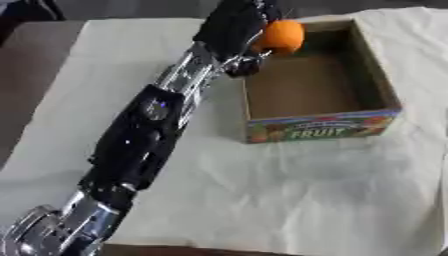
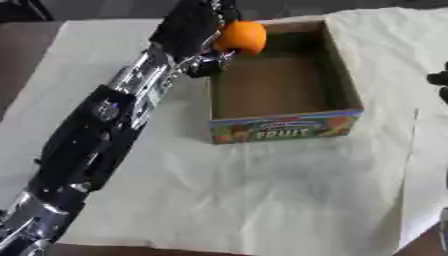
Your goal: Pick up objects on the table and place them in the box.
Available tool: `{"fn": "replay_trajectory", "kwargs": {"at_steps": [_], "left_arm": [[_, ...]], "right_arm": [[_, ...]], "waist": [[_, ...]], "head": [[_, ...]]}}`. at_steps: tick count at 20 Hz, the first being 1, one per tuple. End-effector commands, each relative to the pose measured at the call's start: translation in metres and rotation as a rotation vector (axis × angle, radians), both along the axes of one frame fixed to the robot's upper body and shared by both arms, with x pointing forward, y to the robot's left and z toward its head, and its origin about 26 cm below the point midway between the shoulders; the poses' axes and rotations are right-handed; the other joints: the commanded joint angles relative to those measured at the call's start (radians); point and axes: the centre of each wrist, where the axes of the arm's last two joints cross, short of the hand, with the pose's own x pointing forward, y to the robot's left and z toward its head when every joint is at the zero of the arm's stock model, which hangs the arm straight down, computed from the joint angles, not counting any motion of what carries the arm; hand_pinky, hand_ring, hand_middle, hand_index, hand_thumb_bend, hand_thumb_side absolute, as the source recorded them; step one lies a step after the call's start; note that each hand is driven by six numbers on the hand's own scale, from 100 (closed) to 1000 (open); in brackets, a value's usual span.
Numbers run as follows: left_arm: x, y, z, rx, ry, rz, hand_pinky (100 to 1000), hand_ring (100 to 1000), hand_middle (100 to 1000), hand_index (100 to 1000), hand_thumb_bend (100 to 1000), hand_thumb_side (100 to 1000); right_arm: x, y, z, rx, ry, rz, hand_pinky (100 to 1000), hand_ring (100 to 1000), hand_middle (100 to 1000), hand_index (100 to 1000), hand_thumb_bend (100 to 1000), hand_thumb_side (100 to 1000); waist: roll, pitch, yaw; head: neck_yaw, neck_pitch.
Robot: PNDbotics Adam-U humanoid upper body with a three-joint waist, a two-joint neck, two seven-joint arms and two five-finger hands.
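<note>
L hand (image 1: 234,25) curled round orange (image 1: 282,36), holding it over far-left corner of box (image 1: 315,127), above the rim. Box interior looks bare, sits on cloth (image 1: 289,200). R hand (image 2: 439,84) barely in at right edge, fingers: can't tell

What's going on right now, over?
Left hand fingers curled round the orange, over the box far-left corner. Right hand barely visible at right edge. Nothing in the way.
</note>
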Motion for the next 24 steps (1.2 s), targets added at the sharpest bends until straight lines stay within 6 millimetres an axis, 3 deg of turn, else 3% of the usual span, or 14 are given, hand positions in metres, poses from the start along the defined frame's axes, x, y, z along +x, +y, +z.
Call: {"fn": "replay_trajectory", "kwargs": {"at_steps": [1, 13, 19, 22, 24], "left_arm": [[0.002, -0.003, 0.003, 0.051, -0.014, 0.009, 367, 474, 616, 679, 100, 190], [0.011, -0.002, -0.004, 0.207, -0.049, 0.041, 591, 691, 764, 777, 105, 100], [0.011, -0.001, -0.008, 0.260, -0.030, 0.064, 661, 769, 826, 859, 425, 112], [0.010, -0.002, -0.005, 0.228, -0.041, 0.075, 649, 760, 828, 885, 477, 207], [0.008, -0.003, -0.001, 0.173, -0.061, 0.061, 634, 747, 822, 887, 460, 193]], "right_arm": [[-0.001, 0.004, 0.007, 0.001, -0.024, 0.028, 959, 919, 689, 833, 100, 1000], [0.000, 0.011, 0.008, -0.004, -0.014, 0.070, 961, 922, 689, 834, 100, 999], [0.000, 0.012, 0.007, -0.003, -0.010, 0.074, 962, 922, 688, 834, 100, 999], [-0.001, 0.012, 0.007, -0.001, -0.008, 0.077, 962, 923, 688, 835, 100, 999], [-0.001, 0.013, 0.007, -0.001, -0.005, 0.082, 962, 923, 688, 835, 100, 999]], "waist": [[-0.004, -0.016, -0.007], [0.003, -0.005, -0.033], [-0.001, -0.005, -0.032], [-0.003, -0.006, -0.032], [-0.005, -0.006, -0.033]], "head": [[0.011, -0.014], [0.033, -0.015], [0.038, -0.012], [0.038, -0.012], [0.038, -0.012]]}}
